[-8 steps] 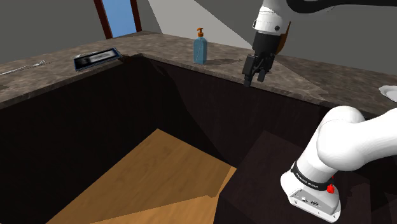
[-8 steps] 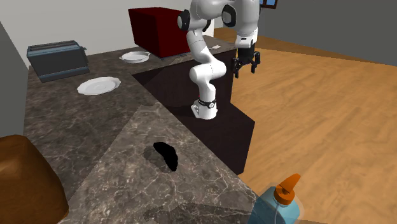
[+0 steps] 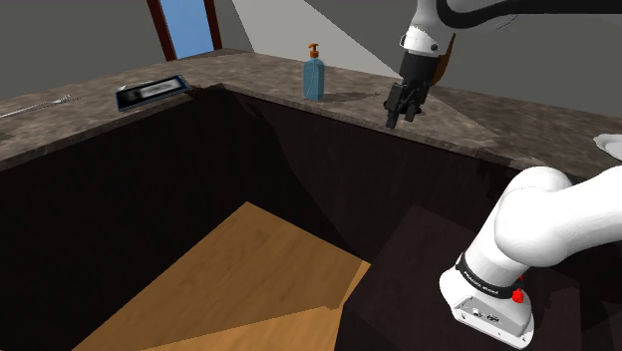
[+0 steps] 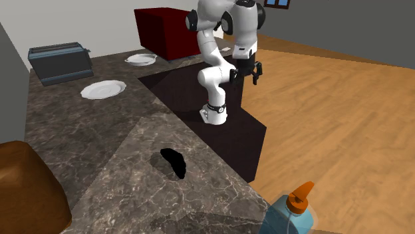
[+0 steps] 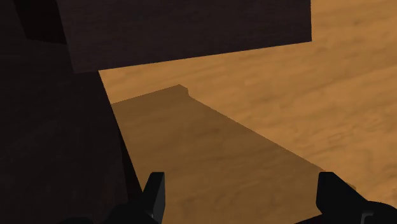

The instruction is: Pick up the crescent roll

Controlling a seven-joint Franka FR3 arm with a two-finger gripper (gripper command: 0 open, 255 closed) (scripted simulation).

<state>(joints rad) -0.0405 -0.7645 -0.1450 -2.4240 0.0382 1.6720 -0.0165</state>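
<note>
Nothing is grasped yet: the gripper hangs spread wide and empty, well apart from the soap bottle. The crescent roll (a dark curved lump) lies on the counter near that bottle. Approach, descent and closing all remain.

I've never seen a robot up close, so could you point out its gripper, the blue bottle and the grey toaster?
gripper (image 3: 399, 119): shoulder view, midway between its black fingertips.
blue bottle (image 3: 313, 80): shoulder view, middle of its body.
grey toaster (image 4: 61, 65): second exterior view, on its front side.
</note>
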